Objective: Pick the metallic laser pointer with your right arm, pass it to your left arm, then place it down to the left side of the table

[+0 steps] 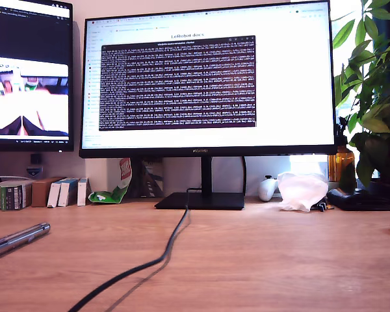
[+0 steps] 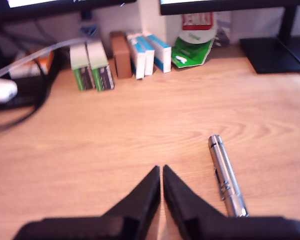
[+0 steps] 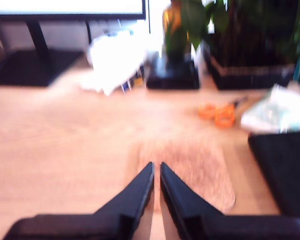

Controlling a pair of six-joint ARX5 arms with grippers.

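Observation:
The metallic laser pointer (image 1: 18,239) lies flat on the wooden table (image 1: 266,260) near the exterior view's left edge, with nothing holding it. Neither arm shows in the exterior view. In the first wrist view the laser pointer (image 2: 226,175) rests on the wood just beside my first gripper (image 2: 161,170), whose pointed black fingers are shut with nothing between them. My second gripper (image 3: 156,166) is also shut and empty, hovering over a cork mat (image 3: 200,172). No pointer shows in the second wrist view.
A thick black cable (image 1: 162,260) runs from the monitor stand (image 1: 201,200) toward the table's front edge. Small boxes (image 2: 117,62) and a green packet (image 2: 192,47) line the back. A white bag (image 1: 302,190) and a plant (image 1: 374,97) sit at the exterior view's right.

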